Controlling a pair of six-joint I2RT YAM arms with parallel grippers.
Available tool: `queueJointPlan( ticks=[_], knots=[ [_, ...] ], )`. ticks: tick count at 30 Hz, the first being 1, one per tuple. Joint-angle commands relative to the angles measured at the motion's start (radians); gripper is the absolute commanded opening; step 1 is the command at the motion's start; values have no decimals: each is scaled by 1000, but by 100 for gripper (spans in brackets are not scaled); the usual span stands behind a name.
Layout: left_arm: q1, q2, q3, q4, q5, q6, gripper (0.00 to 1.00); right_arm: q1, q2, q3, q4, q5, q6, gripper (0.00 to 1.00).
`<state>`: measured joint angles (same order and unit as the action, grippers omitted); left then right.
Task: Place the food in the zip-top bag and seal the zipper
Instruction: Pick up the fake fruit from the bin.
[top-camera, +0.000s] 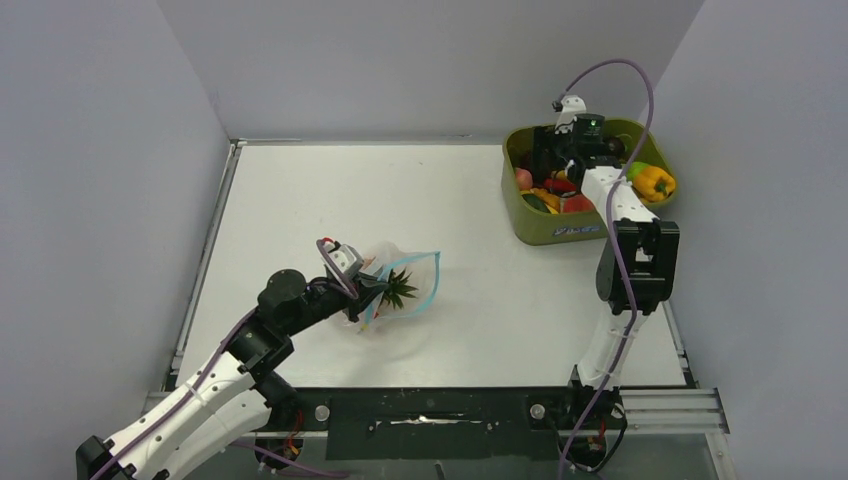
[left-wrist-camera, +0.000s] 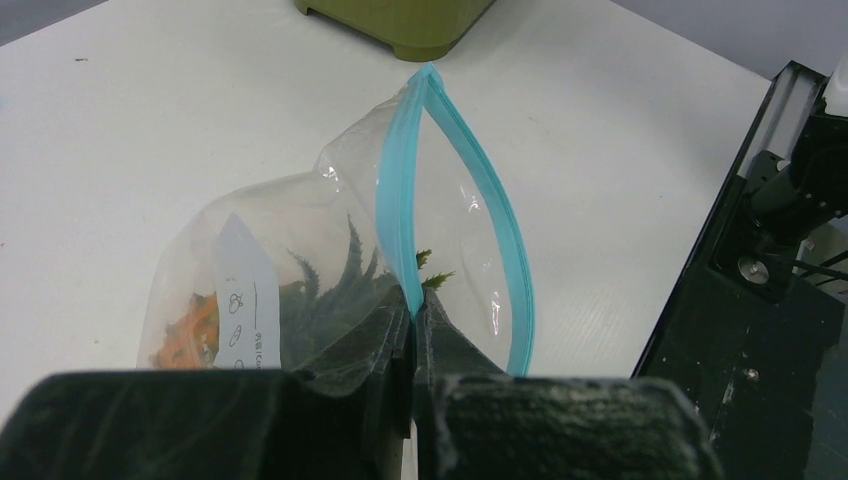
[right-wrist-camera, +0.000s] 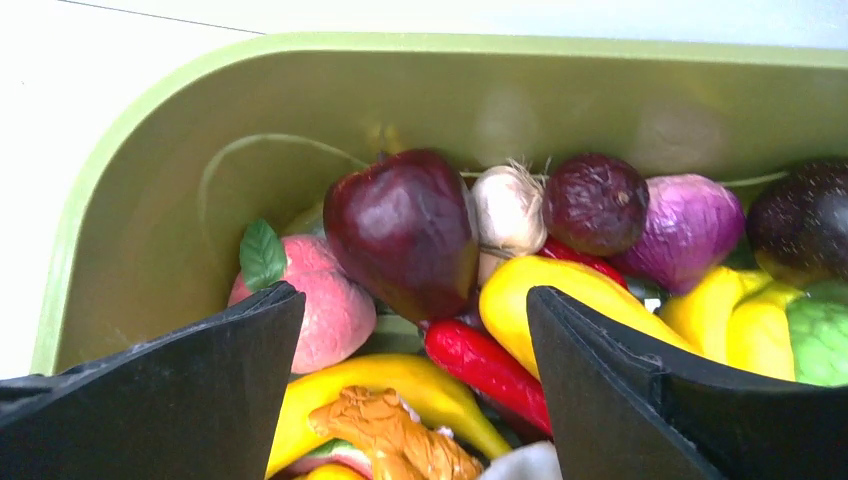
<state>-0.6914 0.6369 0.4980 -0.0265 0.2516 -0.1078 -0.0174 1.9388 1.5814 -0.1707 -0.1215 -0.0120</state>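
- Two pincers are seen, well apart on the white bench (top-camera: 300, 200): the left near the middle, the right over the tub (top-camera: 540, 228) at the far right.
- Left pincer (left-wrist-camera: 413, 310): we see its jaws pressed together, clamped on the near lip of the bag (left-wrist-camera: 300, 230) at the zipper (left-wrist-camera: 500, 230).
- The bag lies on the bench with its mouth gaping; the blue zipper forms a loop pointing toward the tub.
- The pineapple (left-wrist-camera: 330, 280) is inside the bag, its green crown toward the mouth and its orange body deeper in, behind a white label.
- Right pincer (right-wrist-camera: 412, 300): we see its jaws wide apart and holding nothing, hanging inside the tub just above the food.
- Between and below the jaws we note a maroon apple (right-wrist-camera: 405, 225), a red chili (right-wrist-camera: 480, 365) and a yellow piece (right-wrist-camera: 560, 290).
- A pink peach (right-wrist-camera: 320, 300), garlic (right-wrist-camera: 508, 208) and a purple onion (right-wrist-camera: 690, 225) lie around them.
- A yellow pepper (top-camera: 653, 182) sits at the tub's right side.
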Motion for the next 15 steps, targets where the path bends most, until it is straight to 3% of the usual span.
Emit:
queueJointPlan(
  ticks=[1, 15],
  knots=[
    [11, -2, 17, 34, 55, 2, 0, 1, 43, 101, 75, -65, -40, 84],
    [44, -7, 11, 51, 90, -13, 0, 1, 211, 268, 3, -122, -95, 90]
  ],
)
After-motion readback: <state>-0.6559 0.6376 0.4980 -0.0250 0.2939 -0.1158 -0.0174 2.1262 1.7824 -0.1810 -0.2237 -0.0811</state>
